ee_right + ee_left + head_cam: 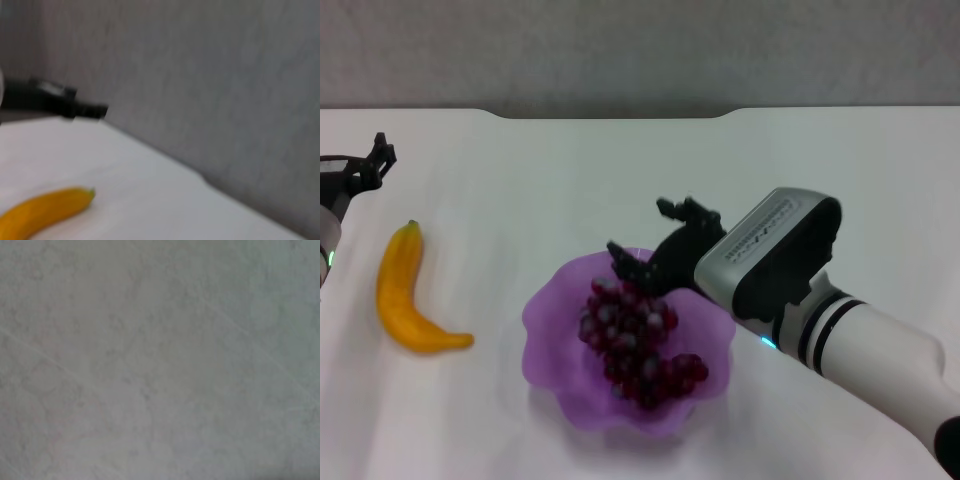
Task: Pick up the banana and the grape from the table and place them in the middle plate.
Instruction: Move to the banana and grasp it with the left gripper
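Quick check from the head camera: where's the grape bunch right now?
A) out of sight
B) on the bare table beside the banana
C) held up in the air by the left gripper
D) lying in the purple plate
D: the grape lies inside the middle plate, with the right gripper open just above its far rim; the banana is on the table to the plate's left, near the left gripper.
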